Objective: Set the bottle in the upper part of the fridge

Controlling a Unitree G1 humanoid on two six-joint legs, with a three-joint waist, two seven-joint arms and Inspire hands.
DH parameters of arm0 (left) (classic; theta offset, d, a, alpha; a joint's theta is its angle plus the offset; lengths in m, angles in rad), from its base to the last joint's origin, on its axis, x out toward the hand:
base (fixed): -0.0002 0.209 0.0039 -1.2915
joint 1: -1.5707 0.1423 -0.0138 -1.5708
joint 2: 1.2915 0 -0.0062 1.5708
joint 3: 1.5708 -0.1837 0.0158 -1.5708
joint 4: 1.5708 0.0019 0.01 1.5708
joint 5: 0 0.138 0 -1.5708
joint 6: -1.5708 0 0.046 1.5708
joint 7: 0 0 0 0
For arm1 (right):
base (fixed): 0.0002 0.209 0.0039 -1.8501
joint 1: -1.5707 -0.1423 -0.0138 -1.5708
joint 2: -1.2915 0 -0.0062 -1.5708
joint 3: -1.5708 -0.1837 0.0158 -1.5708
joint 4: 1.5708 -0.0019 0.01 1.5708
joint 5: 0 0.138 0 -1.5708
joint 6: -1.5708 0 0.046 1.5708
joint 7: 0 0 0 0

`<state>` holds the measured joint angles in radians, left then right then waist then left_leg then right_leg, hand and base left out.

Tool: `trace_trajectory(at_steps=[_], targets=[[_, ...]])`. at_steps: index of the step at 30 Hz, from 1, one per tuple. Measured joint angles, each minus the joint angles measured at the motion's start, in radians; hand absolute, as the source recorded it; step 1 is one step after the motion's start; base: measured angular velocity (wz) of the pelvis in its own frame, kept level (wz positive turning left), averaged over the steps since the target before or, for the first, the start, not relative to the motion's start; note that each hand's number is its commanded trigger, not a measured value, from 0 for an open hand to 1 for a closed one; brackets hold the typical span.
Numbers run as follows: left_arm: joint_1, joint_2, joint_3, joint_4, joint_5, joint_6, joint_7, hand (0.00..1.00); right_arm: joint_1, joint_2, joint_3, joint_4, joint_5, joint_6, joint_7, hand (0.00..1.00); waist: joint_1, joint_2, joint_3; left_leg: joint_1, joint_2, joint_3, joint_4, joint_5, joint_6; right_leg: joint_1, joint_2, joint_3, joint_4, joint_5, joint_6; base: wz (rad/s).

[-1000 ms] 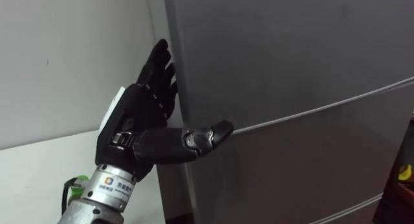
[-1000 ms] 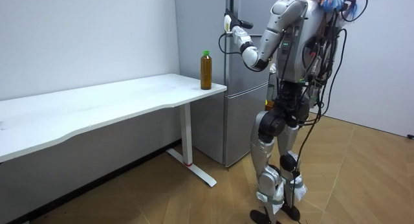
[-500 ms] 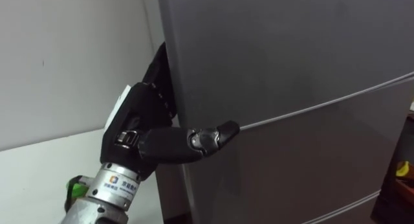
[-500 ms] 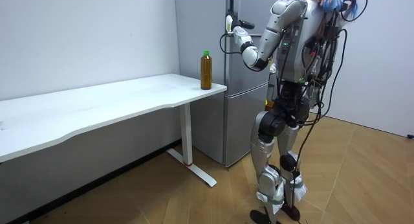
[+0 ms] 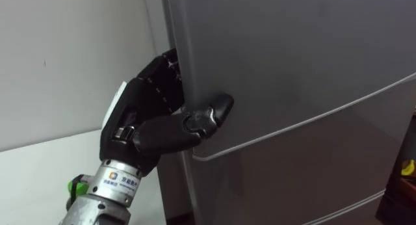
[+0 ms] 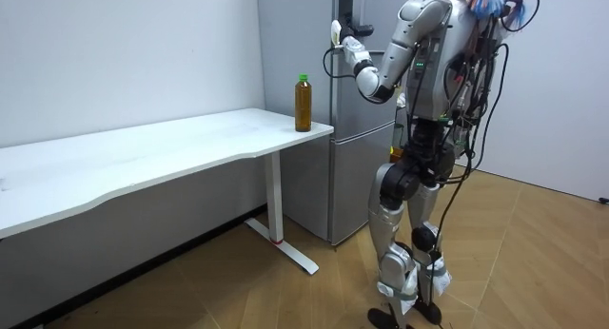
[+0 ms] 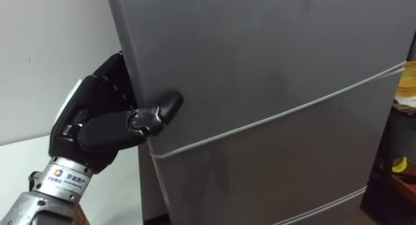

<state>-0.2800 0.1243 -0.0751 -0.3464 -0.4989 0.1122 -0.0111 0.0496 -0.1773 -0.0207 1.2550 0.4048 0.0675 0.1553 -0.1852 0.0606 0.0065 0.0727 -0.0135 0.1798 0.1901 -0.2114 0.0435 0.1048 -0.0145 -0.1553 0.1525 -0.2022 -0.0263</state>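
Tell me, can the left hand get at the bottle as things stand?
Probably not yet: the left hand clasps the upper fridge door at its edge. The bottle stands free on the table corner below it, with nothing between.

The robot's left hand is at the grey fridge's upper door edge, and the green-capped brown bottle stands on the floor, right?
Not the floor: the room view shows the green-capped brown bottle standing on the white table. The left hand is at the edge of the grey upper fridge door.
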Motion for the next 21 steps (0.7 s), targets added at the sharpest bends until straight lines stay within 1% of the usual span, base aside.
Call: trace_trajectory(at_steps=[2, 3, 4, 5, 12, 18, 21], targets=[[0.0, 0.0, -0.003, -0.001, 0.0, -0.004, 0.0, 0.52, 0.001, -0.001, 0.001, 0.0, 0.011, 0.002, 0.0, 0.0, 0.002, 0.001, 0.0, 0.0, 0.0, 0.0, 0.0, 0.0, 0.0, 0.0, 0.0, -0.001, 0.0, 0.0, 0.0, 0.0], [0.0, 0.0, -0.004, -0.002, 0.0, -0.004, 0.0, 0.25, 0.001, -0.001, 0.001, 0.0, 0.014, 0.003, 0.0, 0.0, 0.002, 0.001, 0.0001, 0.0, 0.0, 0.002, 0.0, 0.0, 0.0, 0.0, 0.0, -0.001, 0.0, 0.0, 0.0, 0.0], [0.0, 0.0, -0.004, -0.002, -0.001, -0.003, 0.0, 0.07, 0.0, -0.001, 0.001, -0.001, 0.015, 0.008, 0.0, 0.0, 0.001, 0.002, 0.0, 0.0, 0.0, 0.002, 0.0, 0.0, 0.0, 0.0, 0.0, -0.001, -0.001, 0.0, 0.0, 0.0], [0.0, 0.0, -0.005, -0.004, -0.001, -0.004, 0.0, 0.01, 0.001, -0.001, 0.001, -0.001, 0.017, 0.011, -0.001, 0.0, 0.001, 0.002, -0.0001, 0.0, 0.0, 0.003, 0.0, 0.0, 0.0, 0.0, 0.0, 0.0, 0.0, 0.0, 0.0, 0.0], [0.0, 0.002, -0.012, -0.006, 0.0, -0.003, -0.001, 0.0, 0.0, -0.001, 0.001, -0.002, 0.018, 0.013, -0.002, 0.0, 0.001, 0.005, -0.0019, -0.001, 0.0, 0.003, 0.001, 0.0, 0.0, 0.0, 0.0, -0.001, 0.0, 0.0, 0.0, 0.0], [0.0, 0.002, -0.016, -0.006, 0.0, -0.001, -0.001, 0.0, 0.0, -0.002, 0.001, -0.002, 0.018, 0.013, -0.003, 0.0, 0.002, 0.005, -0.0019, -0.001, 0.0, 0.003, 0.001, 0.0, 0.0, 0.0, 0.0, -0.004, 0.001, 0.0, 0.0, 0.0], [0.0, 0.007, -0.02, -0.005, 0.0, -0.001, -0.001, 0.0, 0.001, -0.001, 0.001, -0.003, 0.017, 0.012, -0.002, 0.0, -0.001, 0.005, -0.0015, -0.001, 0.0, -0.001, 0.001, 0.0, 0.0, 0.0, -0.001, -0.007, -0.001, 0.0, 0.0, 0.01]])
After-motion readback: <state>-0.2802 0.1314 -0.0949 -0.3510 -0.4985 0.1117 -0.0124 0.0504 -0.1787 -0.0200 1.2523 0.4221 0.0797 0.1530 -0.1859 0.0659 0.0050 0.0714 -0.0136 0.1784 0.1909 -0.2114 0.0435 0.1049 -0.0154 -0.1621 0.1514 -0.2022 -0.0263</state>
